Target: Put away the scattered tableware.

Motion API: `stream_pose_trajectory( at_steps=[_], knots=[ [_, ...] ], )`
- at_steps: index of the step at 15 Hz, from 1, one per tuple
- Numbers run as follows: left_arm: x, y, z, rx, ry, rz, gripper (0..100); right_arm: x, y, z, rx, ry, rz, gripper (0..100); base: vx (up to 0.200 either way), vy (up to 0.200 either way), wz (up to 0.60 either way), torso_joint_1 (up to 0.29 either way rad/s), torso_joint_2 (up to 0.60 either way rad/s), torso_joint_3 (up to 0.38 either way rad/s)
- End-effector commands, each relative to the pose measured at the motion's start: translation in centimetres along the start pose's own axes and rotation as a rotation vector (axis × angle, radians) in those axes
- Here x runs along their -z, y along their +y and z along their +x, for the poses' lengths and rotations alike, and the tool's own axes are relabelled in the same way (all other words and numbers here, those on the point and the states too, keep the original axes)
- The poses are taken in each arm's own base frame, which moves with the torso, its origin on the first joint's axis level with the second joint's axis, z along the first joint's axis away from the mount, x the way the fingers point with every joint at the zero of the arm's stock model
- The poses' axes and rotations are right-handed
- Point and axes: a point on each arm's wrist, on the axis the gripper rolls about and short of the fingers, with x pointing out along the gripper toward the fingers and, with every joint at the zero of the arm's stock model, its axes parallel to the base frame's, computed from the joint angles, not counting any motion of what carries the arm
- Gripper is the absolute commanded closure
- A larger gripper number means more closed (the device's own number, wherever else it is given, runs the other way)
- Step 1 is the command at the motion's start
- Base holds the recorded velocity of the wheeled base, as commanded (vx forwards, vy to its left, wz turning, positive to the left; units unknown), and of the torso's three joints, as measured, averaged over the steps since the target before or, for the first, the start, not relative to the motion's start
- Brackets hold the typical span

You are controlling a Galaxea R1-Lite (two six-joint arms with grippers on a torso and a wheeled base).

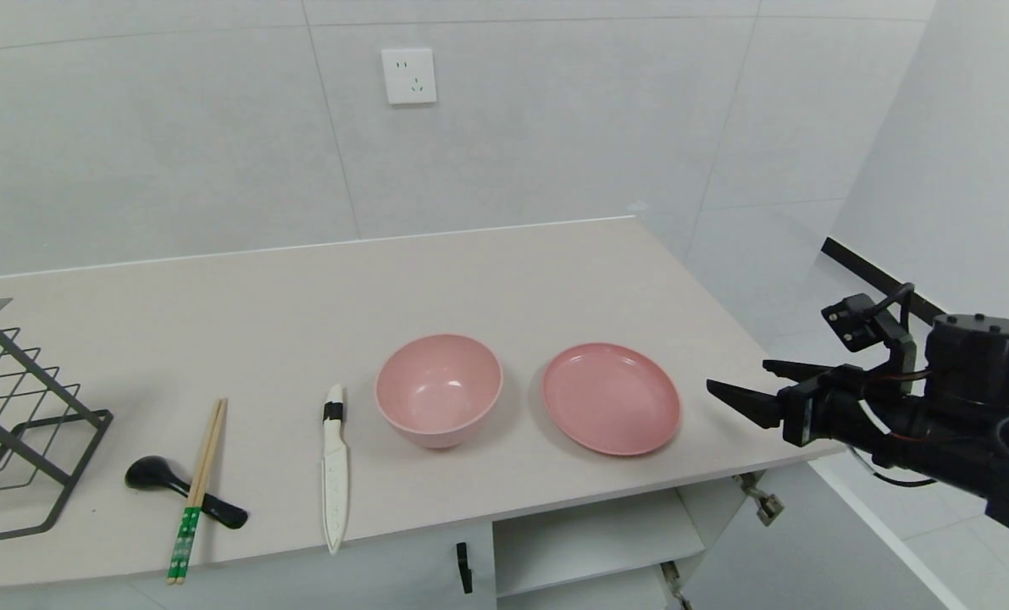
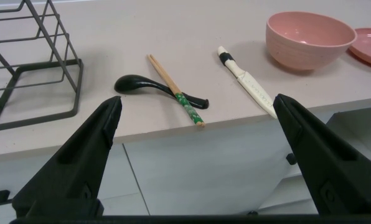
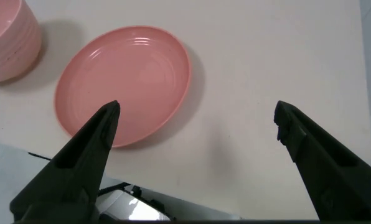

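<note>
On the beige counter (image 1: 504,280) lie a black spoon (image 1: 155,474), a pair of wooden chopsticks (image 1: 199,483) across its handle, a sheathed white knife (image 1: 335,466), a pink bowl (image 1: 439,398) and a pink plate (image 1: 611,396). My right gripper (image 1: 737,377) hovers open just right of the plate, above the counter's right end; the right wrist view has the plate (image 3: 123,81) and bowl (image 3: 8,37) at the upper left. My left gripper (image 2: 196,102) is open in front of the counter's edge, facing the spoon (image 2: 136,84), chopsticks (image 2: 173,87) and knife (image 2: 248,84).
A dark wire rack (image 1: 13,424) stands at the counter's left end. Under the counter an open cabinet shelf (image 1: 589,542) shows beside a black door handle (image 1: 463,568). Tiled walls rise behind and to the right, with a socket (image 1: 408,75).
</note>
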Motion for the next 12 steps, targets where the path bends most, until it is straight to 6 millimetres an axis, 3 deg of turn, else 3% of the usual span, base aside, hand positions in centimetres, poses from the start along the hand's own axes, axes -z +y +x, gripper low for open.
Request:
stream_pose_trajectory(
  at_steps=[1, 12],
  knots=[
    [0.0, 0.0, 0.0, 0.000, 0.001, 0.000, 0, 0.7, 0.3, 0.9, -0.020, 0.034, 0.007, 0, 0.000, 0.000, 0.00, 0.000, 0.00, 0.000],
    [0.0, 0.0, 0.0, 0.000, 0.001, 0.000, 0, 1.4, 0.7, 6.2, -0.081, 0.066, -0.007, 0, 0.000, 0.000, 0.00, 0.000, 0.00, 0.000]
  ],
)
